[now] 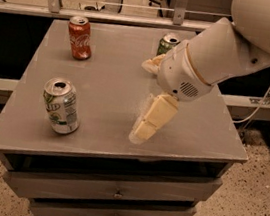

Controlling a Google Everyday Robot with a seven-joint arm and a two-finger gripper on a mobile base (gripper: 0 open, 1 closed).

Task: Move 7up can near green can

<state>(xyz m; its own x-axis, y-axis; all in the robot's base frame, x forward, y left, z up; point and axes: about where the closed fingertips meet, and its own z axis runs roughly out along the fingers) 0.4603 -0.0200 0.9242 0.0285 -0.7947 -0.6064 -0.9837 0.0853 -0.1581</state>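
1. The gripper hung low over the grey cabinet top, its two fingers spread wide.
2. The 7up can stood upright, well apart on its view-left.
3. The green can stood just behind it, partly hidden.

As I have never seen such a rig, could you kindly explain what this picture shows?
One camera looks down on a grey drawer cabinet; where it is mounted is not known. The big white shape is a robot arm, ending in a cream pincer that hangs above the middle of the top and holds nothing. A 7up can stands near the front left, a red cola can at the back left, and a green can at the back, partly hidden behind the arm.
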